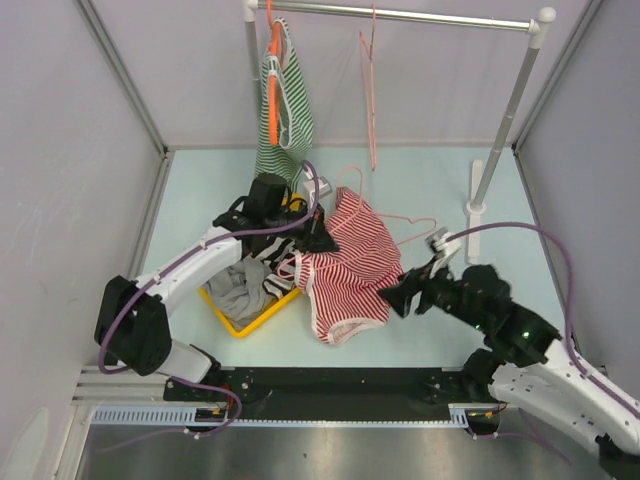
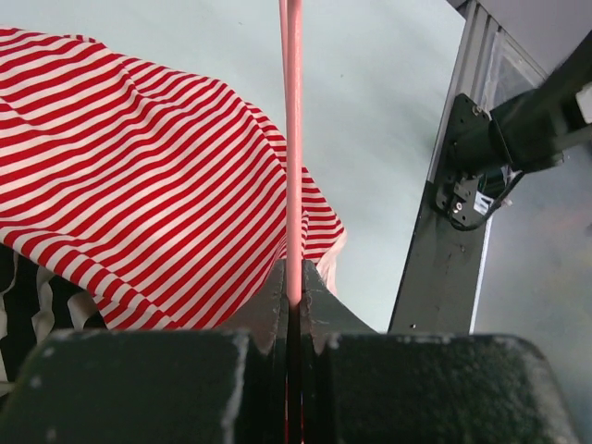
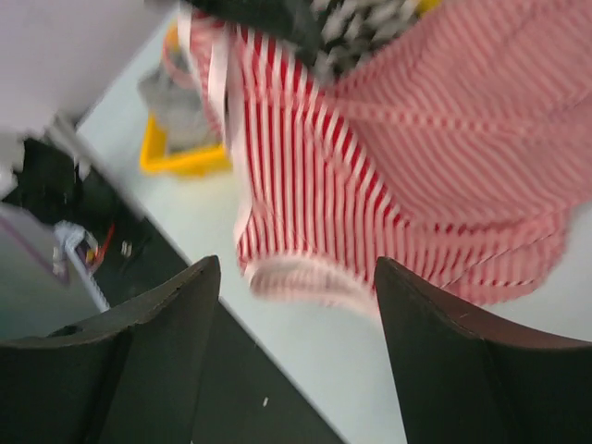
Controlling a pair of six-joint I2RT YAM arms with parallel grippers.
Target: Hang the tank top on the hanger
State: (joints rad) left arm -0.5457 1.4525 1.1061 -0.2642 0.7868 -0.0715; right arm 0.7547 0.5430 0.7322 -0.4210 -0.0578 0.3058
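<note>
Tank top (image 1: 345, 272): crumpled mid-table (image 1: 440, 335), beside the yellow basket (image 1: 250, 325).
Right gripper (image 1: 393, 297): fingers spread, empty, just beside the top's right edge.
Left gripper (image 1: 318, 240): clenched on the hanger (image 2: 293, 139) wire.
Hanger: partly under the top.

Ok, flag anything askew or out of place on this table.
The tank top lies crumpled, one edge riding up over the yellow basket, which sits at a slant. The hanger, pinched in the shut left gripper, pokes out sideways past the fabric. The right gripper is open beside the hem.
</note>
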